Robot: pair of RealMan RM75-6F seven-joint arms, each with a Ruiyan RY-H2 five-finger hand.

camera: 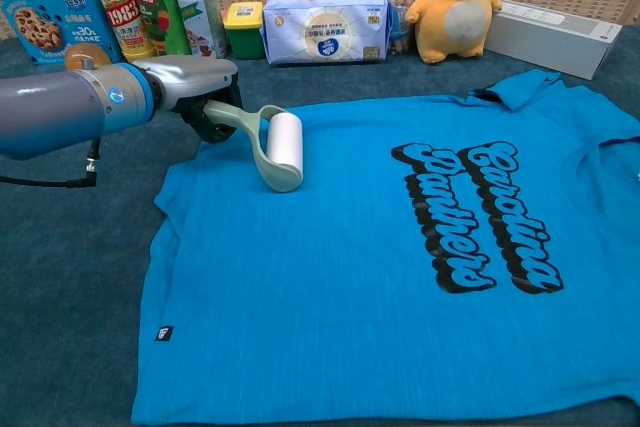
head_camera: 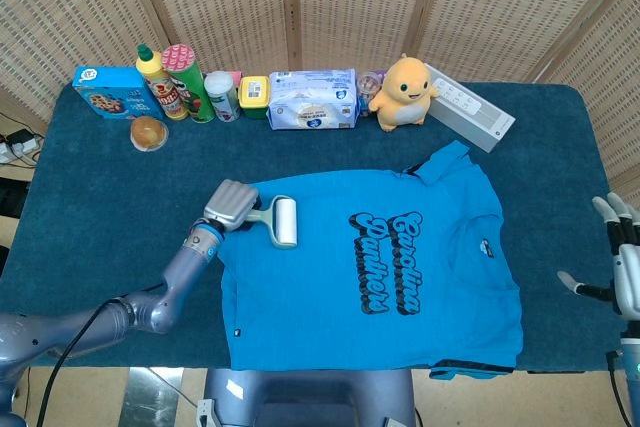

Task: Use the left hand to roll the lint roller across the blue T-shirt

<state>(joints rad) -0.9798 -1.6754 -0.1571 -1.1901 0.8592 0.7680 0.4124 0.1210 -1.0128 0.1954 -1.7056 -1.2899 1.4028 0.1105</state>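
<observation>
A blue T-shirt [head_camera: 380, 267] [camera: 400, 267] with black lettering lies flat on the dark blue table. My left hand [head_camera: 231, 205] [camera: 195, 87] grips the pale green handle of the lint roller [head_camera: 283, 221] [camera: 282, 150]. Its white roll rests on the shirt near the bottom hem. My right hand [head_camera: 620, 262] hangs at the table's right edge with fingers spread and nothing in it; the chest view does not show it.
Along the back stand a cookie box [head_camera: 108, 89], bottles and cans [head_camera: 178, 82], a yellow tub [head_camera: 254, 95], a wipes pack [head_camera: 313, 99], a yellow plush toy [head_camera: 404, 93] and a long white box [head_camera: 468, 107]. A bun [head_camera: 148, 133] lies in front of the cookie box.
</observation>
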